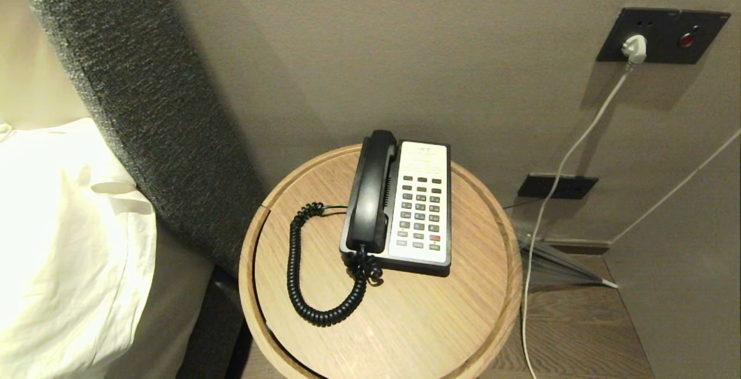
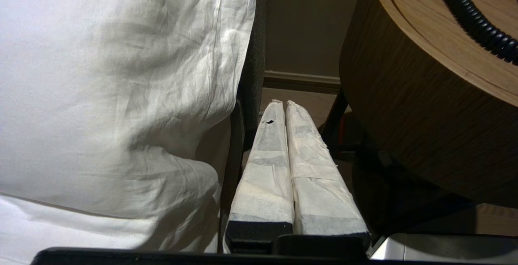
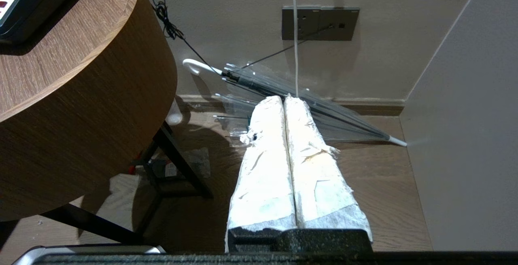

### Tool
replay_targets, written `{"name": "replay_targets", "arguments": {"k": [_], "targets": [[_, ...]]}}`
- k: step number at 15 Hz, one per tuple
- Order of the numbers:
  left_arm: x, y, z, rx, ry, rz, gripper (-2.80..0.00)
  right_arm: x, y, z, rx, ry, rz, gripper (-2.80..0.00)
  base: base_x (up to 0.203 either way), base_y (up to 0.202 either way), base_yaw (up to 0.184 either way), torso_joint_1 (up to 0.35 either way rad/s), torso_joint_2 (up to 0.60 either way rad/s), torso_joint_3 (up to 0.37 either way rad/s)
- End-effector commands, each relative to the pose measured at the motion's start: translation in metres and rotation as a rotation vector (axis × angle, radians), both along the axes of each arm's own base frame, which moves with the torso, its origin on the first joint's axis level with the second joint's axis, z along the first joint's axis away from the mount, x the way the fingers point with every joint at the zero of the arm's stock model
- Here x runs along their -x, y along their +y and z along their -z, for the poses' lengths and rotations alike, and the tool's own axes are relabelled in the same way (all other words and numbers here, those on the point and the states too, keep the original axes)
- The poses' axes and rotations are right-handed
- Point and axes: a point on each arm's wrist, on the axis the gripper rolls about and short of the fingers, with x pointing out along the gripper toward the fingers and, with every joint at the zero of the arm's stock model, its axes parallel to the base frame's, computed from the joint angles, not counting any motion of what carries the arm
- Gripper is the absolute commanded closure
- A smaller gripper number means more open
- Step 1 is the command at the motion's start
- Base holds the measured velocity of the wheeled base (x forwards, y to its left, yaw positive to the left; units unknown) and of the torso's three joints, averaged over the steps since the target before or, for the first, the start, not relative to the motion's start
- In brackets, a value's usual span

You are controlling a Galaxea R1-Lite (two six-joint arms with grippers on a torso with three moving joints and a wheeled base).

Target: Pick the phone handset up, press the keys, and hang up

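Observation:
The black phone handset [image 1: 370, 191] lies in its cradle on the left side of the phone base [image 1: 425, 254], whose white face carries the keys [image 1: 421, 211]. A black coiled cord [image 1: 298, 263] loops from the handset's near end across the round wooden table [image 1: 417, 321]. Neither arm shows in the head view. My left gripper [image 2: 283, 103] hangs low beside the table, between it and the bed, its white-wrapped fingers pressed together on nothing. My right gripper [image 3: 284, 98] hangs low on the table's other side, above the floor, shut and empty too.
A bed with white linen [image 1: 63, 240] and a dark padded headboard [image 1: 139, 95] stands left of the table. A clear folded umbrella [image 3: 307, 103] lies on the wooden floor at the right. A white cable [image 1: 556, 182] hangs from a wall socket [image 1: 634, 48].

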Motion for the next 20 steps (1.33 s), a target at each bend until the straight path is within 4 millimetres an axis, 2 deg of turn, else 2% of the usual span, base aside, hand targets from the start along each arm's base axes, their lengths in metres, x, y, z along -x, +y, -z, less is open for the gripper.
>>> {"name": "replay_targets", "arguments": {"k": [1,6,20], "targets": [[-0.0003,0.0000,-0.0001,0.001,-0.004,0.001,0.00,-0.0011,0.0000,0.0038,0.000,0.013,0.000,0.00,0.000,0.000,0.000,0.000,0.00,0.000],[-0.0006,0.0000,0.0004,0.001,-0.005,0.000,0.00,-0.0011,0.0000,0.0038,0.000,0.013,0.000,0.00,0.000,0.000,0.000,0.002,0.00,0.095],[-0.0009,0.0000,-0.0002,0.013,-0.019,0.001,0.00,-0.0011,0.0000,0.0038,0.000,0.013,0.000,0.00,0.000,0.000,0.000,0.002,0.00,0.202]]}}
